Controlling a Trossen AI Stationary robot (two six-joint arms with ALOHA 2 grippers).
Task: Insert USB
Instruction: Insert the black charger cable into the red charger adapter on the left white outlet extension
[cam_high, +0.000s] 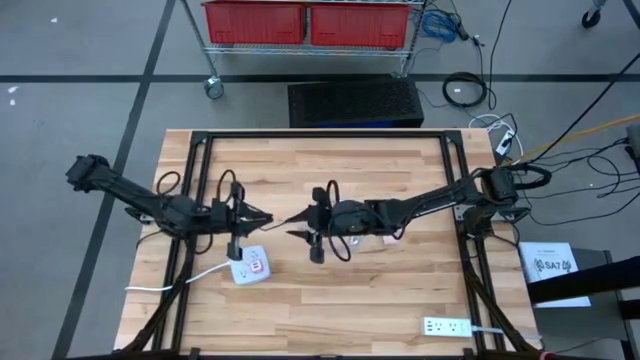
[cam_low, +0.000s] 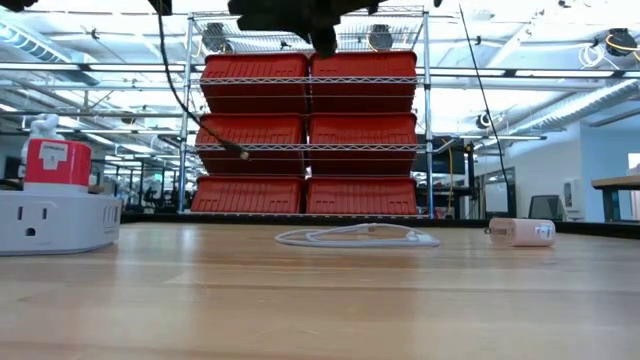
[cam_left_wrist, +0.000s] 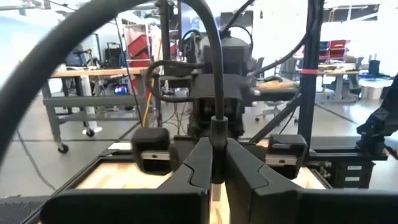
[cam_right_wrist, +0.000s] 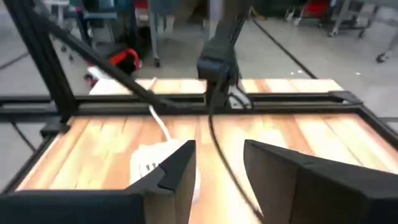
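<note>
While the lead hangs between my two arms, step in hand: a hand-over in mid-air, as I judge it, before the plug goes to its socket.
Task's thing: the thin black USB cable (cam_left_wrist: 217, 68) hangs above the wooden slatted table (cam_high: 400, 290); its free plug end (cam_low: 241, 154) dangles clear of the boards.
Left claw (cam_high: 265, 221): closed tight on the cable, fingers (cam_left_wrist: 249, 171) pinched around it.
Right claw (cam_right_wrist: 217, 168): standing apart, holding nothing; the cable runs past the gap between its fingers (cam_right_wrist: 177, 171).
Likely target: the white power strip with a red block on top (cam_high: 250, 266), lying on the table just below and beside the left claw; I cannot make out its USB port.
Doing it well: I would keep the left grip firm, take the cable near the plug so little slack swings, square the plug to the port, then press in straight and slowly.
Risk: a loose plug end can twist; a skewed approach would push the strip along the table.
Other things: a second white power strip (cam_high: 447, 326) at the table's near right corner, well apart; a coiled white cable (cam_low: 355, 237) and a small white adapter (cam_low: 522, 232) on the boards; red bins on a wire rack (cam_low: 310, 130) beyond.
In the way: the red block stands beside the strip's sockets; the strip's own white lead (cam_high: 170, 284) trails left.
</note>
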